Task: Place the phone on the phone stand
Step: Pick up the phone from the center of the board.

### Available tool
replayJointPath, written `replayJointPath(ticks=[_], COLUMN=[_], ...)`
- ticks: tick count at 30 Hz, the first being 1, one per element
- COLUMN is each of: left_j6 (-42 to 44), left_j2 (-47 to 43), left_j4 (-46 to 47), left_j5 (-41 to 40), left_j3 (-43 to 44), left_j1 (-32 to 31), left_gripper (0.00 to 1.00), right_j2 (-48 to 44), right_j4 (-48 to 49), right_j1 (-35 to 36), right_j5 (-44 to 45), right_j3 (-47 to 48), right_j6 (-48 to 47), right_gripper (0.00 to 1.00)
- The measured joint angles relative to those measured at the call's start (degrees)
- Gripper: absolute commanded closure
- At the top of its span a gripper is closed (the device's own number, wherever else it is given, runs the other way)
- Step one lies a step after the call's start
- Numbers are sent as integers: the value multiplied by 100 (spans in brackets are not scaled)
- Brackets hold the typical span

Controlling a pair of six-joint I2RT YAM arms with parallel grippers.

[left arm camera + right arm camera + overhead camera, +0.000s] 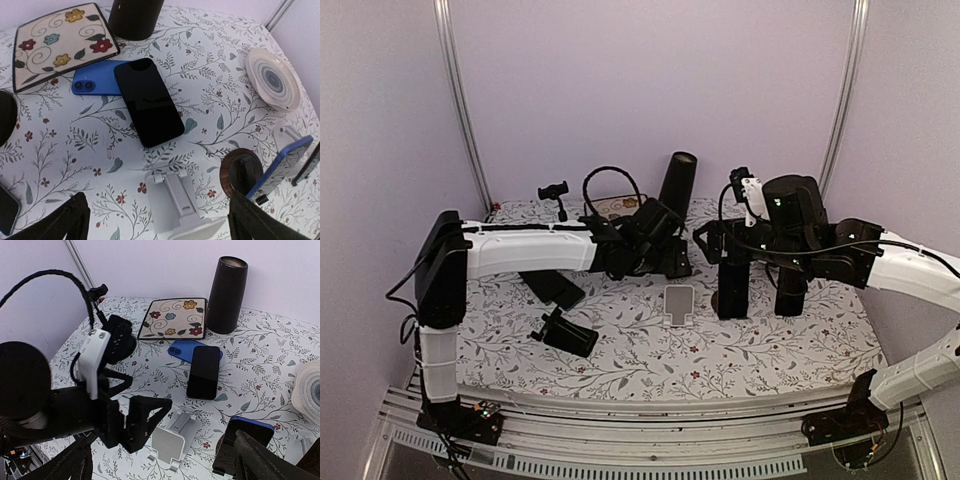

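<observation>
A black phone [150,102] lies flat, screen up, partly over a blue phone [97,80]; both also show in the right wrist view, black [204,372] and blue [181,350]. The white phone stand [677,303] sits empty mid-table [177,202] [177,440]. My left gripper [157,200] hovers above the stand, open and empty, just short of the black phone. In the top view it [665,250] hides the phones. My right gripper [165,440] is open and empty, to the right of the stand [720,240].
A flowered square plate [60,42] and a black cylinder [135,17] stand behind the phones. A striped round plate [272,77] lies at the right. A blue-cased phone [275,172] stands upright by a round brown base [235,172]. Dark devices [570,335] lie front left.
</observation>
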Motion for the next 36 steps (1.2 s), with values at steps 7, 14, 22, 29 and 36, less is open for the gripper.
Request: replayJointPath(ticks=[7,14,22,29,36], left_j6=[177,221,164,133,232], left_j2=[1366,2531,3458,4113,4395], left_j4=[-326,-527,-658,-885,-968], left_j5=[-92,-188,-310,-330,-319], left_j3=[1250,2557,3845,4651,4841], left_j1=[208,354,540,660,686], left_gripper=[3,3,3,3,3], right_j2=[-46,-334,-748,-883,-914], right_j4=[-103,-138,-199,-267,-280], right_j1=[0,-2,-22,-22,-22], right_j5=[-2,-11,-22,-63,-133], right_j3=[2,-4,-190,-328,-415], right_j6=[0,-2,0,17,20], right_gripper=[2,1,1,1,1])
